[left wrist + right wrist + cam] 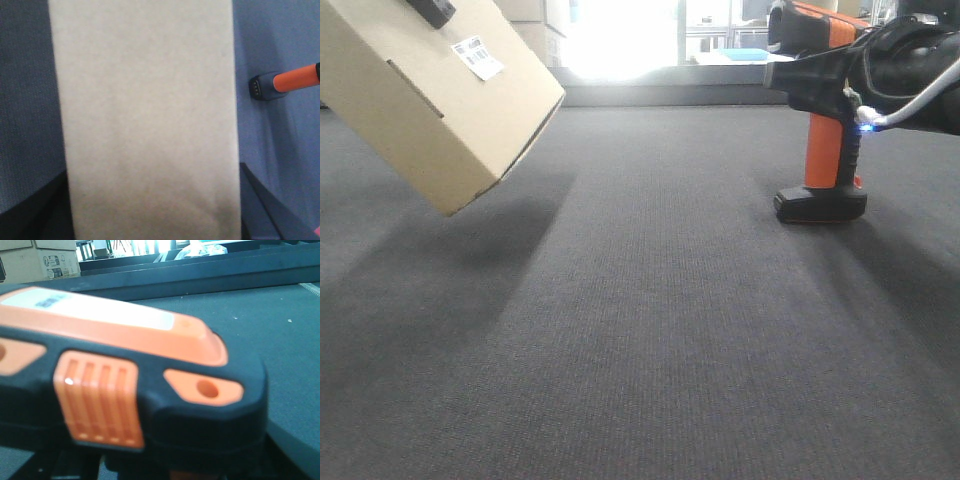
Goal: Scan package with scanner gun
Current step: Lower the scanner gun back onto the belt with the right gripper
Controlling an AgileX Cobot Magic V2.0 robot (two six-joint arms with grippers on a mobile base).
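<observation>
Plain tan package [145,120] across mid-frame, scanner gun [285,82] near its right edge, blue-grey carpet [25,100] beneath.

Left end effector [432,8], right end effector [882,72]: clamped.

package [430,100]: far left, raised above the mat [650,330], tilted, lowest corner pointing down toward centre | sticker [478,57]: on the package's side face | scanner gun [825,120]: far right, upright, foot on the mat, well apart from the package | stacked boxes [40,260]: behind the mat's far edge
</observation>
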